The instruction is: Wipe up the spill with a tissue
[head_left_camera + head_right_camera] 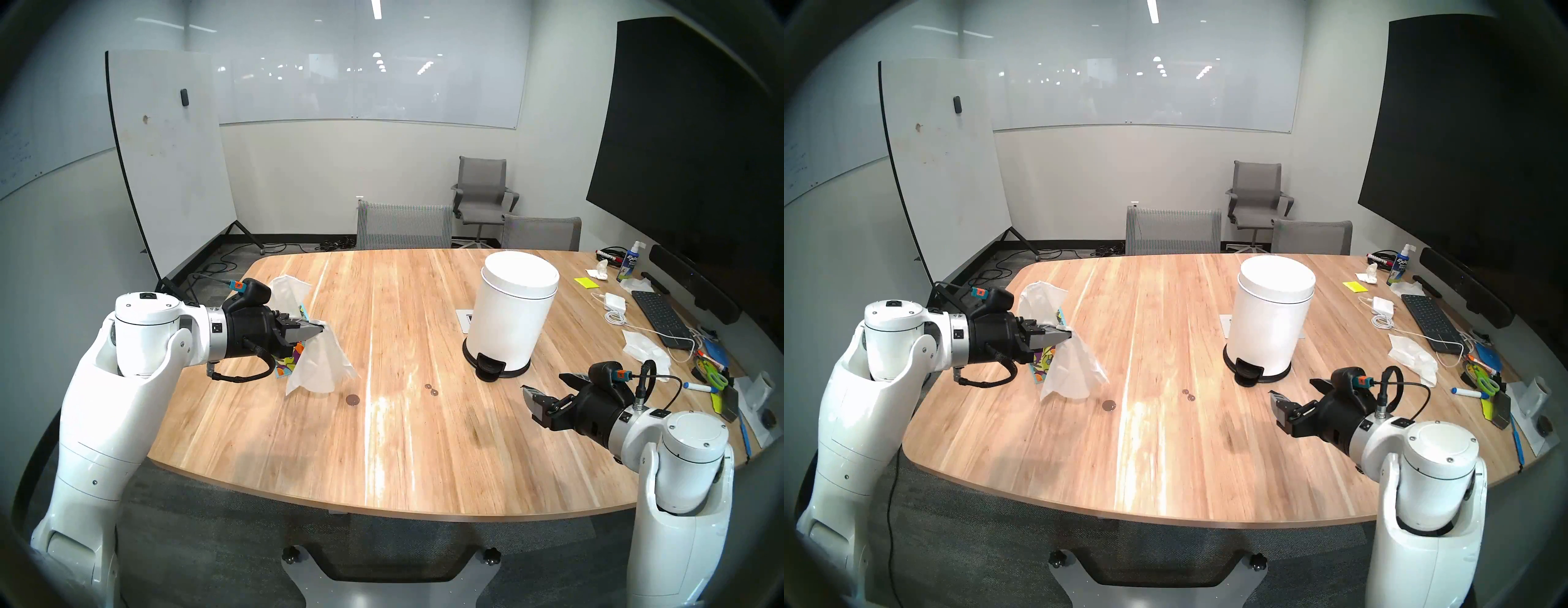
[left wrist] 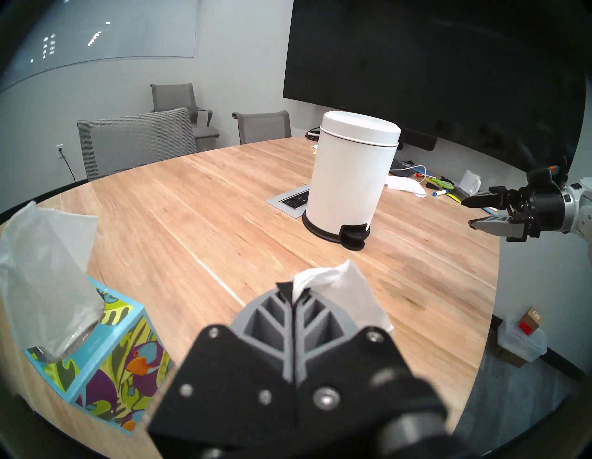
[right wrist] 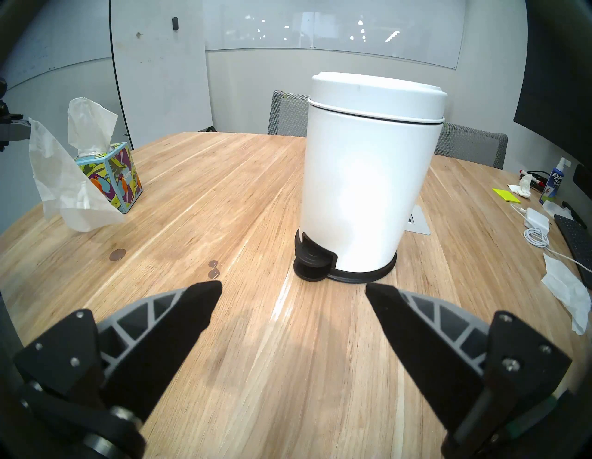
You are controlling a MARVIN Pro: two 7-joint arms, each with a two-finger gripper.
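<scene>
Though the right gripper (image 1: 547, 395) waits nearest the table's front edge with jaws spread wide and empty, the spill (image 1: 352, 399) sits closer to the other arm: one larger brown spot, with two tiny ones (image 1: 430, 388) toward 3 o'clock from it in the head view. Farther back, the left gripper (image 1: 316, 329) is pinched tight on the top of the tissue (image 1: 318, 365), which hangs with its hem just above the wooden table (image 1: 424, 458), so the big spot lies at about 5 o'clock from that hem, near it. Behind stands the tissue box (image 3: 120, 179).
</scene>
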